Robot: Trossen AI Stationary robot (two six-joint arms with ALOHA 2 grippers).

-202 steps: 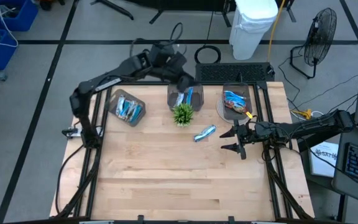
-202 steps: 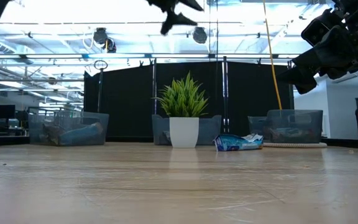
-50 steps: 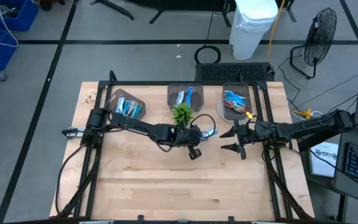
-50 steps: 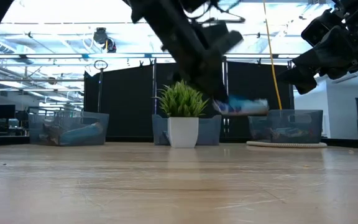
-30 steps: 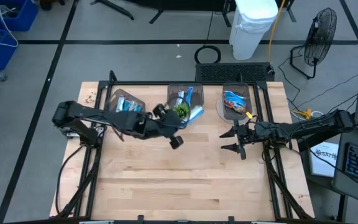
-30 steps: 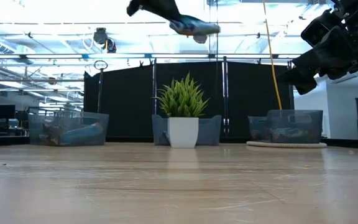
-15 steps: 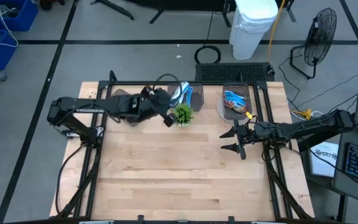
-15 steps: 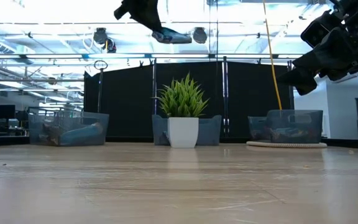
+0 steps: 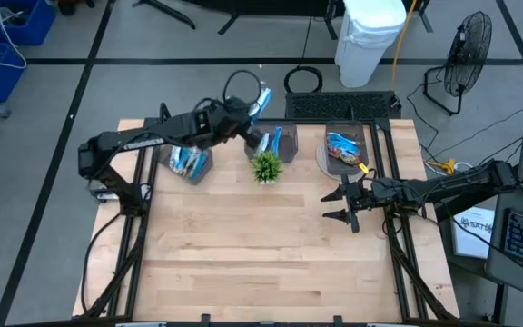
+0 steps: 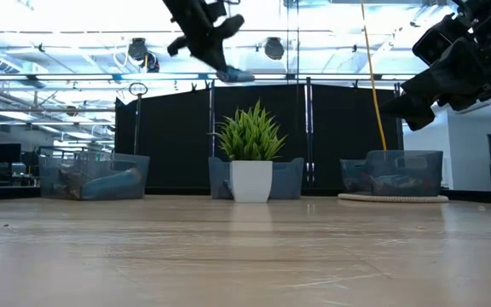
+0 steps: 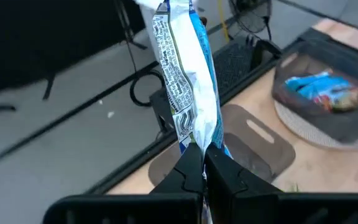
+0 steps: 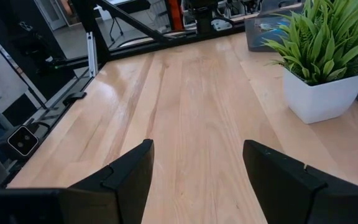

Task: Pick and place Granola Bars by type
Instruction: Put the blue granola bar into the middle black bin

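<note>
My left gripper [image 9: 251, 112] is high above the table's far edge, behind the middle bin [image 9: 271, 141], and is shut on a blue-and-white granola bar [image 9: 261, 98]. The low view shows that bar [image 10: 233, 75] well above the plant. More bars lie in the left bin [image 9: 187, 160], the middle bin and the right bin [image 9: 344, 150], all along the far edge. My right gripper [image 9: 333, 204] hovers open at the table's right side with nothing between its fingers [image 12: 129, 171]. My left gripper pinches one end of the bar's wrapper [image 11: 199, 138] between its two shut fingers [image 11: 188, 168]. The rest of the bar sticks out beyond the fingertips, along the line of the fingers. It is lifted clear of the table and the bins.
A small green plant in a white pot [image 9: 266, 166] stands just in front of the middle bin. The right bin sits on a round mat [image 11: 303, 121]. A black frame [image 9: 384, 173] runs along the table's sides. Bare wood [image 9: 261, 254] fills the near half.
My left gripper has picked up the bar from the table, right of the plant, and lifted it high, turning somewhat on the way. The bar is now in its shut fingers.
</note>
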